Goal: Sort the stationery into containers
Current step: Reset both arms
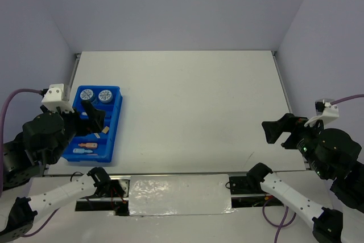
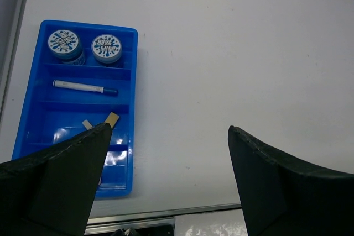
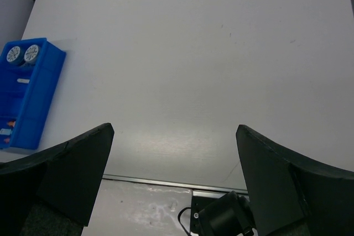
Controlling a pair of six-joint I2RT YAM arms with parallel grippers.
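The blue tray [image 1: 114,129] lies at the table's left. Two blue-and-white tubs [image 1: 86,94] [image 1: 104,95] stand in its far compartment. In the left wrist view the tray [image 2: 133,98] holds the tubs [image 2: 64,42] [image 2: 106,47], a white pen with a blue cap [image 2: 84,87], a tan block [image 2: 112,119] and a grey block [image 2: 87,124]. Small orange and light blue sticks [image 1: 88,144] lie near its front end. My left gripper [image 1: 94,116] [image 2: 170,130] is open and empty, above the tray. My right gripper [image 1: 274,133] [image 3: 175,129] is open and empty, far right. The right wrist view shows the tray [image 3: 41,98] at far left.
The white table ends at a metal rail [image 2: 166,213] along the near edge. A foil-covered panel [image 1: 179,194] lies between the arm bases. Walls close the table at the back and both sides.
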